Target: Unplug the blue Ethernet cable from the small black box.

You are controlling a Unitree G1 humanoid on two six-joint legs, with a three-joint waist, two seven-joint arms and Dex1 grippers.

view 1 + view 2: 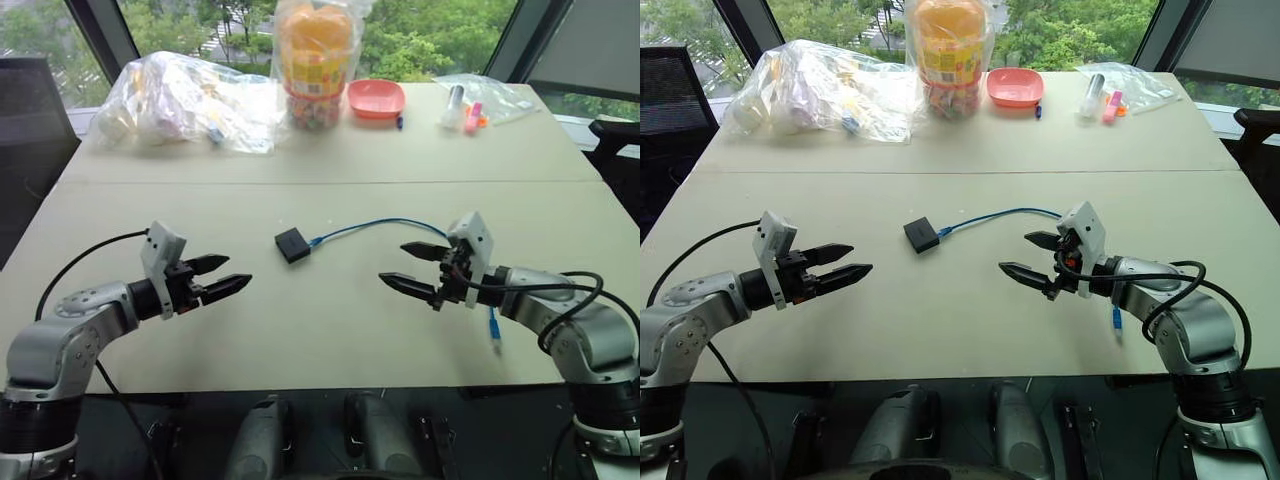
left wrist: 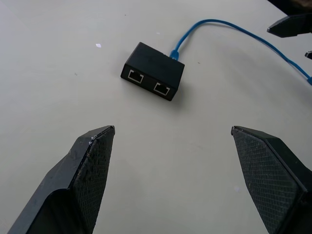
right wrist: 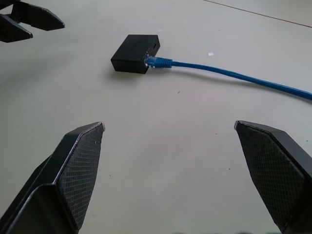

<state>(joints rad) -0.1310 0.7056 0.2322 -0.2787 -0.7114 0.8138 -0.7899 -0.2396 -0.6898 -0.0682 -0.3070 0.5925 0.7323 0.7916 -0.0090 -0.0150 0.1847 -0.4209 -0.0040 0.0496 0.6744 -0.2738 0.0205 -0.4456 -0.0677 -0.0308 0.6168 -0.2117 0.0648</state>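
The small matte black squarish plastic box [image 1: 292,244] sat mid-worktop [image 1: 330,330], thin bright blue Ethernet cable [image 1: 375,227] still plugged into one side. My left end effector [image 1: 218,276] and right end effector [image 1: 414,268] hovered either side, textured black fingers spread wide, empty. Left wrist view showed two empty ports.

The small black box [image 1: 292,244] lies mid-table [image 1: 320,330] — cable [image 1: 380,225] trailing right — between both tools.
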